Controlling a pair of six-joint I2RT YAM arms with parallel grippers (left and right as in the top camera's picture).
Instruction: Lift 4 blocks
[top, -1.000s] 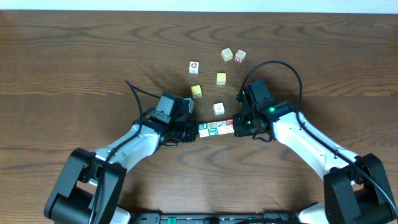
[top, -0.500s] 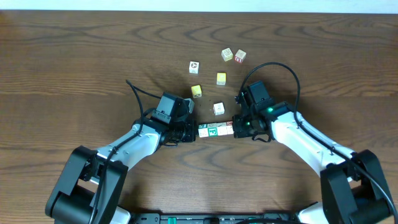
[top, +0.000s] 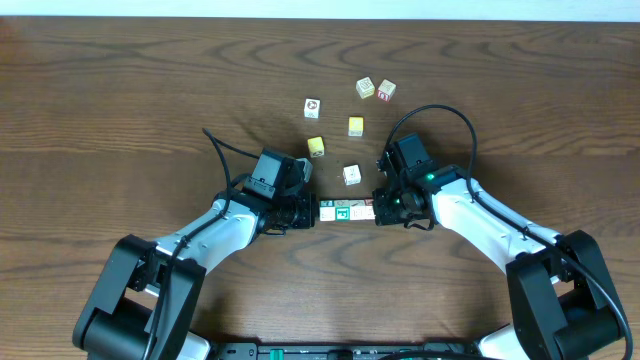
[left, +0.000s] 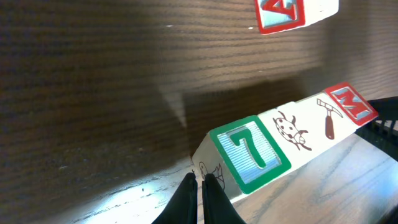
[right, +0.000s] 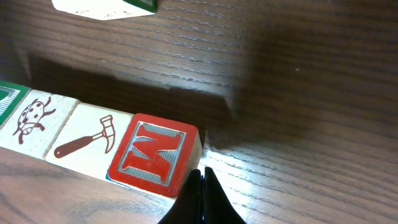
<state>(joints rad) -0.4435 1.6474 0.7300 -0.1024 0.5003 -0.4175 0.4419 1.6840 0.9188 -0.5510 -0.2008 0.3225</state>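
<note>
Right pincer (right: 201, 184) edged inward, against the blocks (top: 346, 209).

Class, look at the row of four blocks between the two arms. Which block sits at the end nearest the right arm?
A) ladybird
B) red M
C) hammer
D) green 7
B: in the right wrist view, the red M block sits directly beside the shut right fingers.

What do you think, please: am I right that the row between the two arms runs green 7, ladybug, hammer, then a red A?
Not quite: the last block is a red M, as the right wrist view shows. The green 7, ladybug and hammer are right.
</note>
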